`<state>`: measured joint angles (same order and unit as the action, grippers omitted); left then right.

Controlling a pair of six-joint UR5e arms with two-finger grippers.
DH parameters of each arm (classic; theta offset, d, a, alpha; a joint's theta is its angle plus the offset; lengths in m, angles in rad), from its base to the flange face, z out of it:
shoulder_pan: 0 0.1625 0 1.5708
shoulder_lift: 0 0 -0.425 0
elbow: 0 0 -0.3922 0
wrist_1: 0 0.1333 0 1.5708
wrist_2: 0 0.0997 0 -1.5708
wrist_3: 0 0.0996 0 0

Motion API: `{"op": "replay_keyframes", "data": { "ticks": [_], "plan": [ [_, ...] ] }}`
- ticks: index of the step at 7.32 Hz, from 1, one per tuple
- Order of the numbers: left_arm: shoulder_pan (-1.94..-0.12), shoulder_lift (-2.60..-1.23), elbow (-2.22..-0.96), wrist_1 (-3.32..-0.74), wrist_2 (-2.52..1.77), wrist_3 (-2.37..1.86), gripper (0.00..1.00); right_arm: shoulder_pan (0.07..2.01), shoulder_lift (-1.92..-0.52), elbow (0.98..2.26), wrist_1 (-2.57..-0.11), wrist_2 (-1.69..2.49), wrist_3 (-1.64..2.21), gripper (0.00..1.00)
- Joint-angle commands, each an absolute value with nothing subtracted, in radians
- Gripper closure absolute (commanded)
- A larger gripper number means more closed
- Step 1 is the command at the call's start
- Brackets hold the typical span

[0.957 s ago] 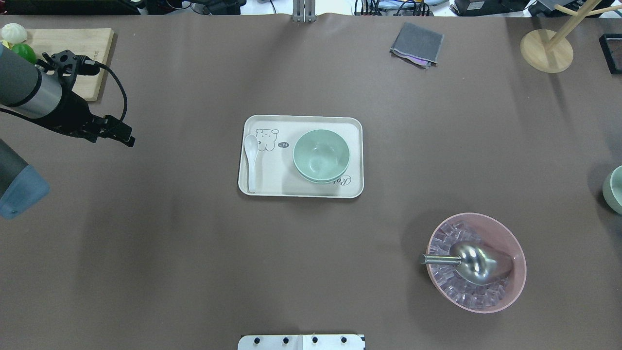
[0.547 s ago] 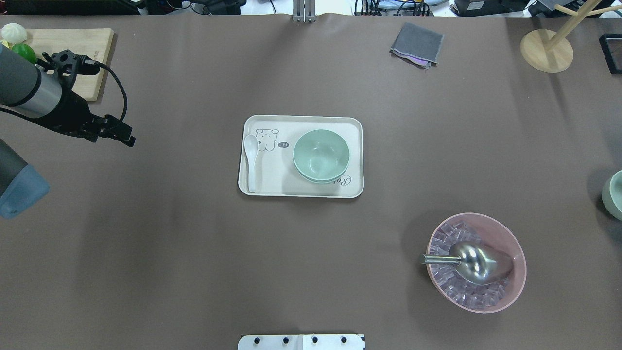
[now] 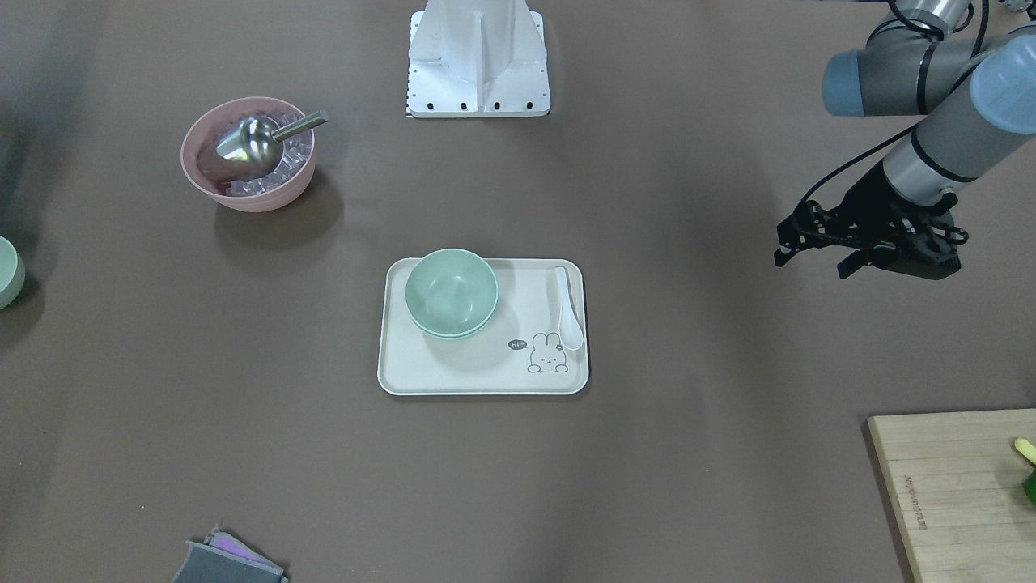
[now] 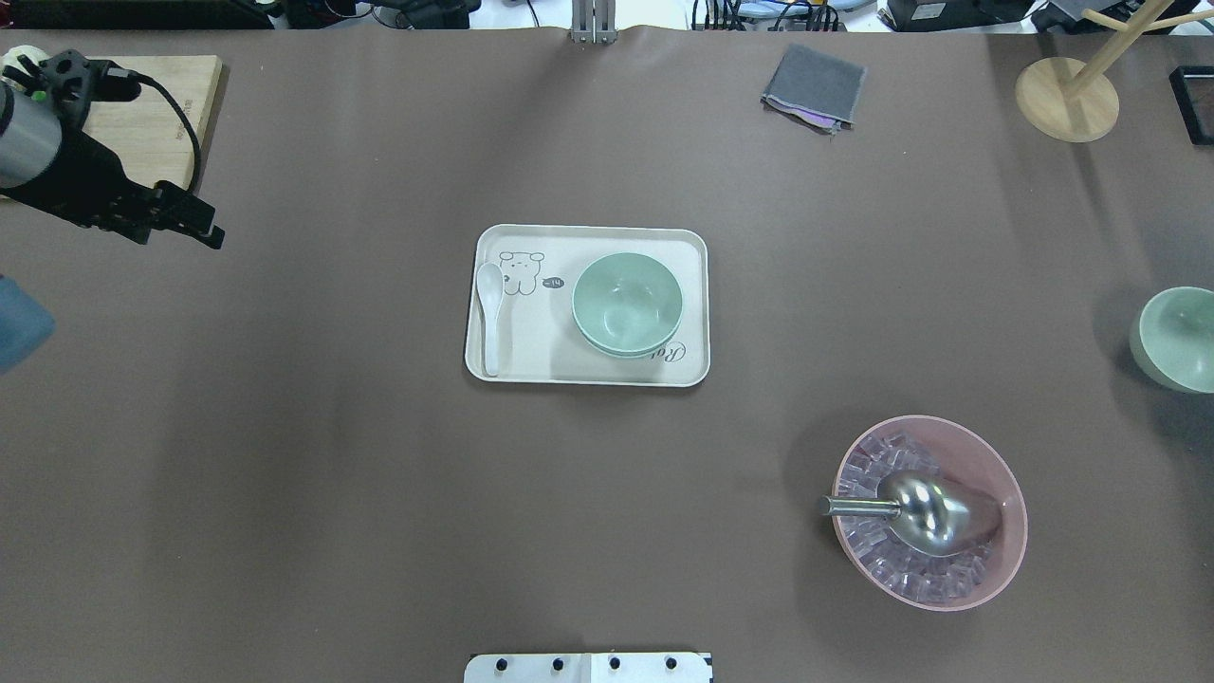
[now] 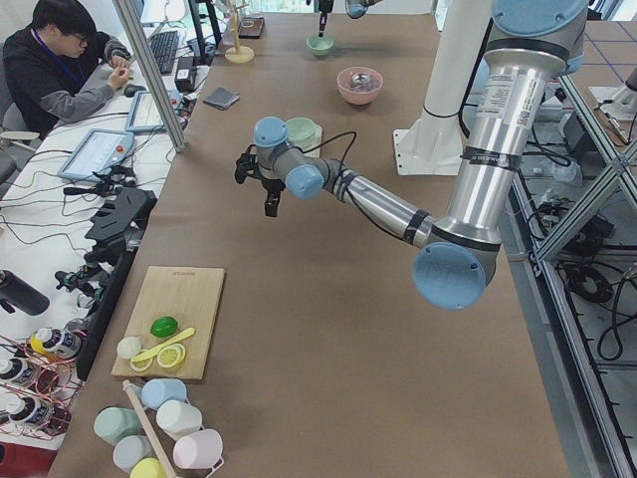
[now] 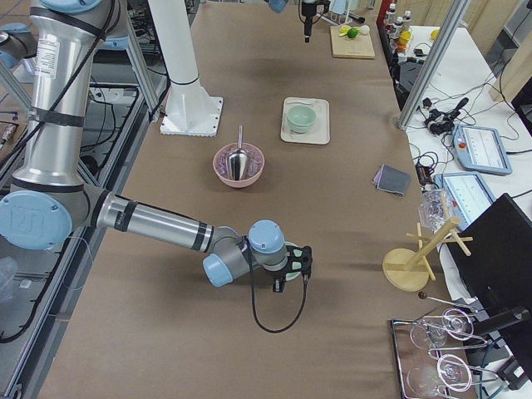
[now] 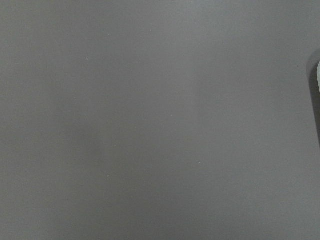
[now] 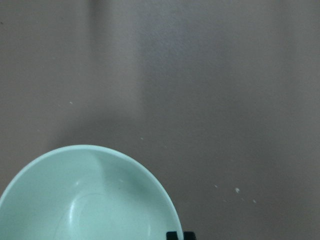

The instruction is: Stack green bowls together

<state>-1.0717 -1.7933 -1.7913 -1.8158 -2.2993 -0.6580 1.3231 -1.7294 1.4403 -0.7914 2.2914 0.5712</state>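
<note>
Two pale green bowls sit nested on the right half of a cream tray at mid-table; they also show in the front view. The third green bowl is at the table's right edge. In the right wrist view it fills the lower left, with a black fingertip at its rim. My right gripper is shut on that bowl. My left gripper is open and empty, hovering over bare table far left of the tray.
A pink bowl with ice cubes and a metal scoop stands front right. A white spoon lies on the tray's left side. A cutting board is at the back left, a grey cloth and a wooden stand at the back right.
The third green bowl has come further into the overhead view, moving in from the right edge and away from the robot. My left arm has drawn back left toward the cutting board.
</note>
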Motion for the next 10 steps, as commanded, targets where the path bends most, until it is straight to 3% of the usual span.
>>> {"op": "replay_keyframes", "data": {
  "ticks": [1,6,10],
  "plan": [
    [-1.202,-1.770,-1.801,-1.664,-2.316,-0.382,0.01,1.330,-1.642,1.450,-0.872,2.335,0.595,1.00],
    [-1.509,-1.554,-1.767,-1.548,-2.304,0.278,0.01,1.307,-1.490,1.724,-1.286,2.361,0.742,1.00],
    [-1.611,-1.519,-1.726,-1.539,-2.312,0.430,0.01,1.200,-1.335,1.784,-1.414,2.345,0.869,1.00]
  ]
}}
